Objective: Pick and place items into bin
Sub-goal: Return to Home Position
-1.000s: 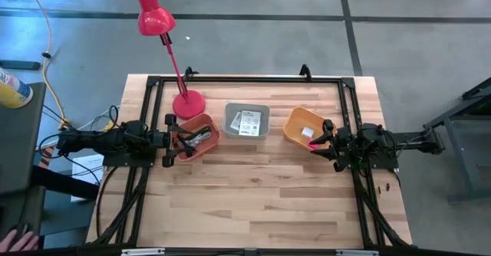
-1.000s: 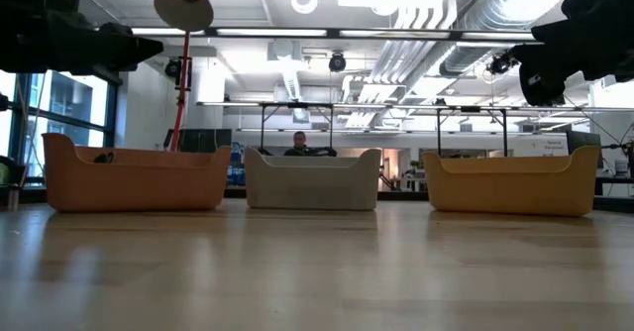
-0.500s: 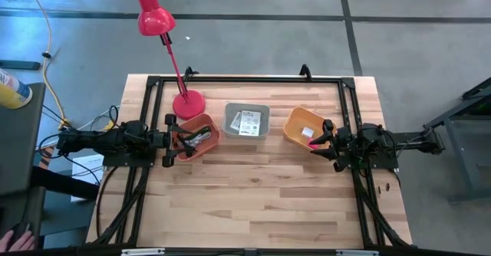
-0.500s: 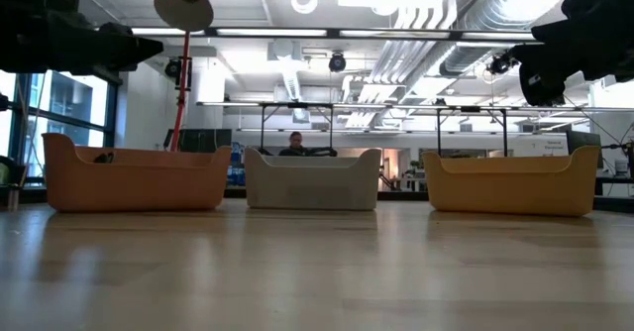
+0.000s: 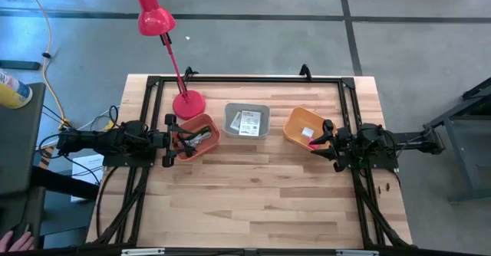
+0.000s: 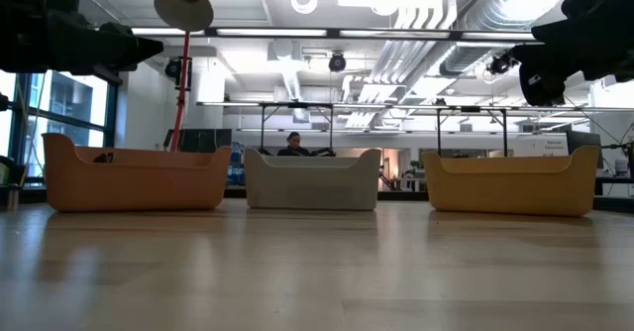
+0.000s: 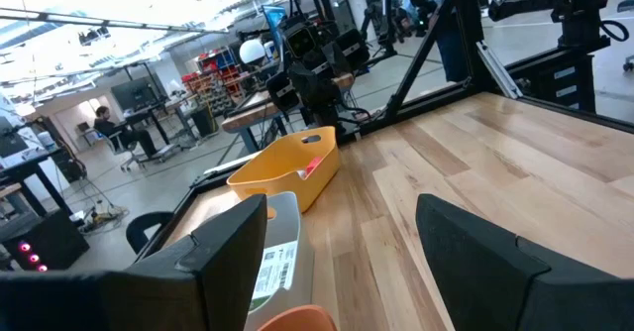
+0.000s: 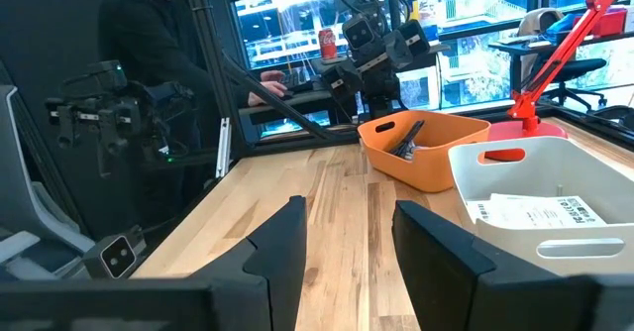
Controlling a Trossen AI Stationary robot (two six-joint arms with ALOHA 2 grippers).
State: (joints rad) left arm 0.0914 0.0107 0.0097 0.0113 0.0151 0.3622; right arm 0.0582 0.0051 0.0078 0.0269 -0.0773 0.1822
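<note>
The bin (image 5: pixel 230 123) is gray, its packets (image 5: pixel 248 122) white with black print, the lamp (image 5: pixel 153 18) red.

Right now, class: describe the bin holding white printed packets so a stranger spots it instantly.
On the wooden table, three bins sit in a row by the red lamp. It is the middle one, the only gray bin, between two orange bins.

Grey concrete floor (image 5: pixel 253 41) ran all round the wooden table (image 5: pixel 253 202), and a red desk lamp (image 5: pixel 153 18) stood at its far edge. Overhead, white ducts (image 6: pixel 426 34) and strip lights (image 6: pixel 258 31) crossed the ceiling. Beyond, a person (image 6: pixel 294 141) sat among desks, and windows (image 8: pixel 287 19) glowed blue.
</note>
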